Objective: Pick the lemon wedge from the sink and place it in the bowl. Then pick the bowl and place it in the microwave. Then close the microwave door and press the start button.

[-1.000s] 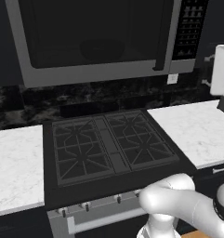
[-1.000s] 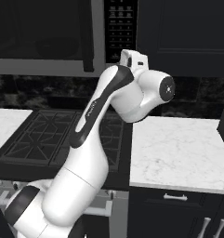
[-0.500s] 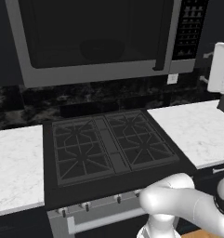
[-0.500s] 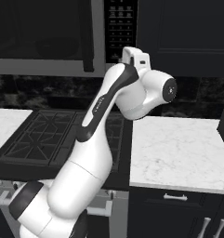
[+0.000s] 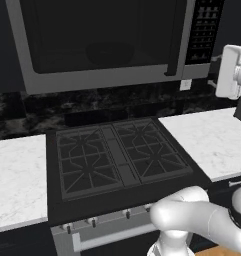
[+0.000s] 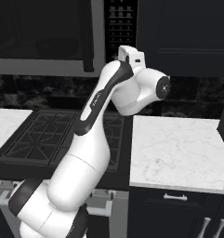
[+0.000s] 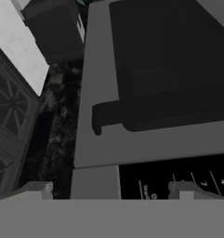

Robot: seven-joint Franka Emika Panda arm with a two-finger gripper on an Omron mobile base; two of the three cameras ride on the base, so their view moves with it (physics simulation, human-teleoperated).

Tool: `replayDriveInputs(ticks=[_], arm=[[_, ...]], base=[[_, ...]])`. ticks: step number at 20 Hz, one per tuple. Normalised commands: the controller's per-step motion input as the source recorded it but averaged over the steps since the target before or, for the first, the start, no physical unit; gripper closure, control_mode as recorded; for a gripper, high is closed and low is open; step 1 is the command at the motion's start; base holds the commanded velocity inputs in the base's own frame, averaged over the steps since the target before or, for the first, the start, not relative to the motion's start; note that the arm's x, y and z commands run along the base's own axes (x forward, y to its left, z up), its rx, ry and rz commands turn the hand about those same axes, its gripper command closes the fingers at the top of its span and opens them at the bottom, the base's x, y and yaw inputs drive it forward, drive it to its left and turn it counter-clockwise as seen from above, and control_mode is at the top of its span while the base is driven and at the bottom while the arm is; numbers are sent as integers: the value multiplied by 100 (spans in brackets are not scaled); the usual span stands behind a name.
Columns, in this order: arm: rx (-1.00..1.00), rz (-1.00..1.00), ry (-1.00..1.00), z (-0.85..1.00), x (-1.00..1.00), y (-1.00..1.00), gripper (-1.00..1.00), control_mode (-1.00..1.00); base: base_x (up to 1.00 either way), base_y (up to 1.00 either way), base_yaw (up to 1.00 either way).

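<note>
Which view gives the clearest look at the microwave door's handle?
The left base view: the microwave door faces the camera shut, its vertical dark handle standing at the door's right edge. The right base view shows the handle from the side, cut off at the top. The hand view shows it rolled sideways, close and dim.

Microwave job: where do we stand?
The microwave door looks closed, and a dark round shape behind its window may be the bowl. The open, empty gripper faces the button panel. The start button is not yet pressed.
</note>
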Motion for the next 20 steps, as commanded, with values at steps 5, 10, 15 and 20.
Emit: replayDriveInputs(ticks=[5, 10, 15, 20], arm=[[0, 0, 0, 0, 24, 0, -100, -100], [0, 0, -3, 0, 12, -6, -100, -100], [0, 0, -3, 0, 17, -12, -100, -100], [0, 0, 0, -1, 29, -1, -100, -100]], base=[[0, 0, 0], [0, 0, 0], [0, 0, 0], [0, 0, 0]])
